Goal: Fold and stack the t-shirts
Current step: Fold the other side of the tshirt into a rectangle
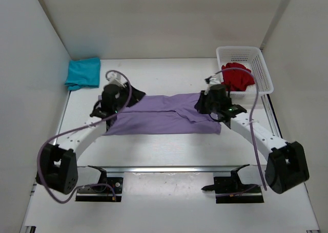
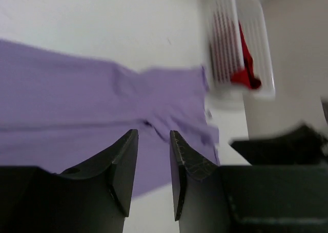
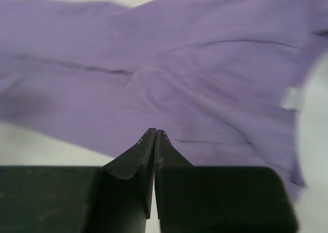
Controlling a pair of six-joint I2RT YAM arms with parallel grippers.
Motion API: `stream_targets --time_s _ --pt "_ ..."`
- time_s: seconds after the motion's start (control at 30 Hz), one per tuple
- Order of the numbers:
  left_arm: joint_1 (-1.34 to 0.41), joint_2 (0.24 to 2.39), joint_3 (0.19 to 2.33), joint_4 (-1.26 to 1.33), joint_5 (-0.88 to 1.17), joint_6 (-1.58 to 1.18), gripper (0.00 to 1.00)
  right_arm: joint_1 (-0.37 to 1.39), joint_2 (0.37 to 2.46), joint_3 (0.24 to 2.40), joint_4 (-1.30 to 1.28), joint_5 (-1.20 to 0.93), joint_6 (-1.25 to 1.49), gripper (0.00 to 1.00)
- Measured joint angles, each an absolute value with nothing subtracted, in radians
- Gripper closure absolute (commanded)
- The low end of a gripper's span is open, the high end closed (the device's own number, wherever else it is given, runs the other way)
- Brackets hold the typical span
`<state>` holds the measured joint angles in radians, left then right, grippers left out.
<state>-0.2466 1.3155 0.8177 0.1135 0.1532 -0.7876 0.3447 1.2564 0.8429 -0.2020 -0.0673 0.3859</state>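
With the teal t-shirt (image 1: 83,72) folded aside, the lavender t-shirt (image 1: 164,119) lies mid-fold beneath the part-open left gripper (image 2: 154,135) and closed right gripper (image 3: 155,135), both empty, while the red t-shirt (image 1: 238,77) sits in the basket (image 1: 256,56).

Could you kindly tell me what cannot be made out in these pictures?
- Left wrist view: whether the open left tool touches the purple shirt; its fingers block that.
- Right wrist view: whether the shut right tool pinches cloth; tips cover it.
- Left wrist view: red shirt, blurred, mostly behind the basket wall.
- Top view: teal shirt folds, too small.
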Motion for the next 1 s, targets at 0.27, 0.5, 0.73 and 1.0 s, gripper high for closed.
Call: stream_targets --time_s 0.27,0.5,0.73,1.0 --pt "-0.478 1.163 0.444 0.207 0.141 -0.816 0.6 0.484 1.553 0.898 -0.216 -0.119 0.27 0.93" --pt "-0.43 1.036 0.317 0.22 0.15 -0.833 0.59 0.455 1.681 0.967 -0.239 -0.131 0.237 0.82" --pt "-0.399 1.007 0.313 0.274 0.163 -0.839 0.6 0.45 1.713 1.019 -0.224 -0.108 0.219 0.77" --pt "-0.402 1.042 0.3 0.294 0.177 -0.84 0.6 0.446 1.722 1.029 -0.227 -0.08 0.206 0.7"
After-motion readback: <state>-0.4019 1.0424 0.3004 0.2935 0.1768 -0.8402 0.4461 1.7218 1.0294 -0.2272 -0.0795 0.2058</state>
